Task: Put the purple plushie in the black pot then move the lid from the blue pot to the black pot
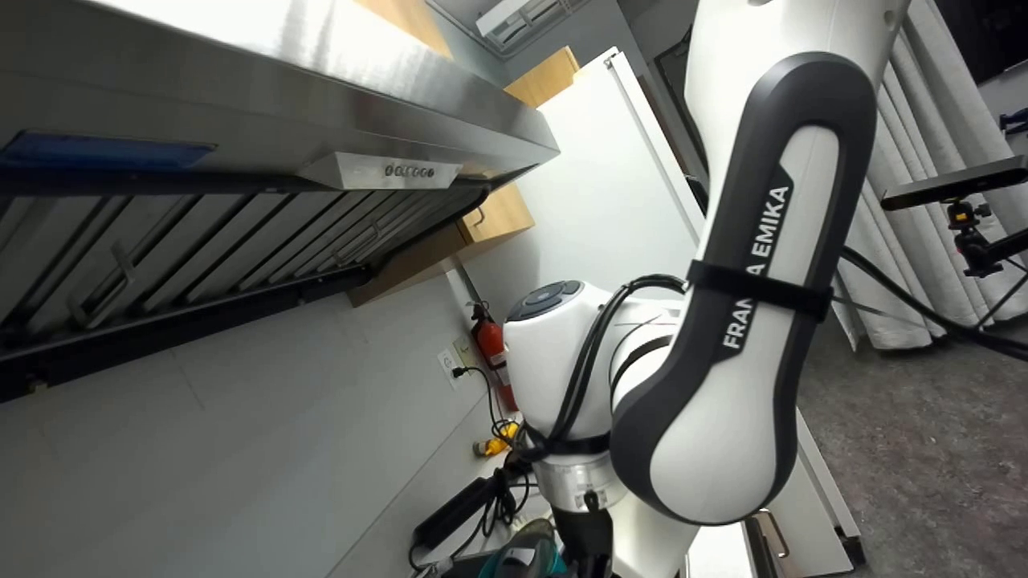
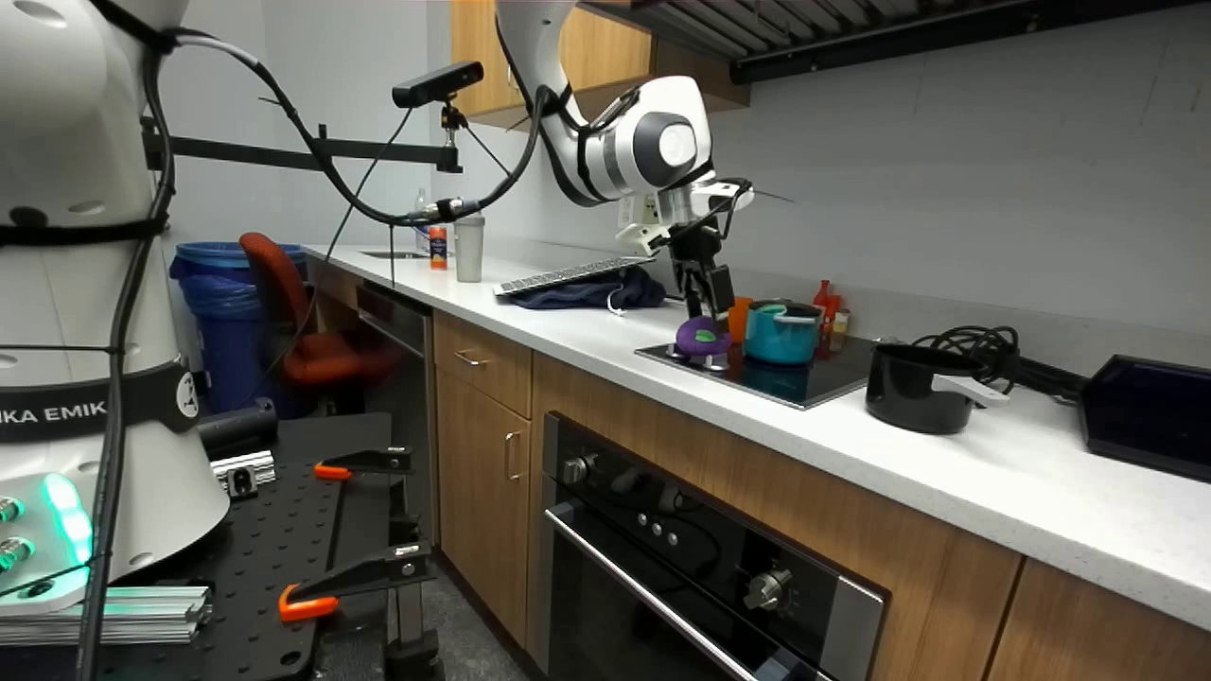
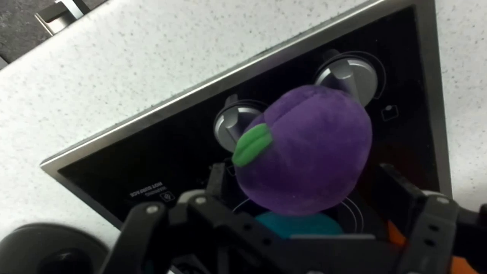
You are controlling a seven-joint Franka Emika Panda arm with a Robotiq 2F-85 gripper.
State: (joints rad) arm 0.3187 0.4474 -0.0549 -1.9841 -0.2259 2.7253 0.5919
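The purple plushie, round with a green leaf, rests on the cooktop's knobs; it also shows in the wrist view. My gripper is open, pointing down, with one finger on each side of the plushie and gaps visible on both sides. It also shows in an exterior view, just above the plushie. The blue pot stands on the cooktop just behind, with a dark lid seemingly on top. The black pot with a pale handle stands on the counter; its top edge shows in the wrist view.
An orange object and red bottles stand near the blue pot. Cables and a black tray lie past the black pot. A keyboard rests on dark cloth. The range hood hangs above the counter.
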